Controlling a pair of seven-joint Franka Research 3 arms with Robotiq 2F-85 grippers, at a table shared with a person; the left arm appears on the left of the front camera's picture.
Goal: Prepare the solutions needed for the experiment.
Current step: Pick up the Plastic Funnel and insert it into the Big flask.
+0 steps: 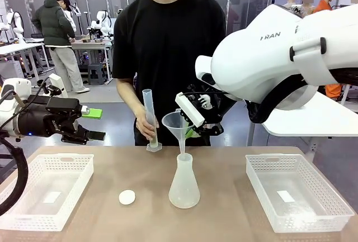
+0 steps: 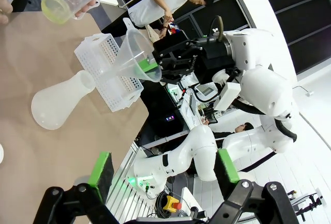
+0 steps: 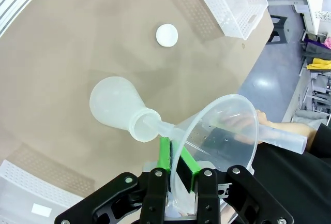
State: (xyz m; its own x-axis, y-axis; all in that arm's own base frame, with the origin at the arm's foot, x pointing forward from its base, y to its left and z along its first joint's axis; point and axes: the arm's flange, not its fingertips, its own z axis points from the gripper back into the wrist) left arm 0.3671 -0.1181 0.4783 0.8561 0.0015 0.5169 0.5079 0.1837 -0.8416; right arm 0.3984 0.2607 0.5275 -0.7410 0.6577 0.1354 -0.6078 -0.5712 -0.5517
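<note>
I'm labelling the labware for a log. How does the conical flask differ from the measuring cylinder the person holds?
The conical flask stands on the table, wide-based and tapering; the measuring cylinder is tall, narrow and held in the person's hand. The flask has a funnel, gripped by the right gripper, at its mouth; the cylinder's top is open. The cylinder holds yellow-green solution; none is plain in the flask. Both are translucent.
</note>
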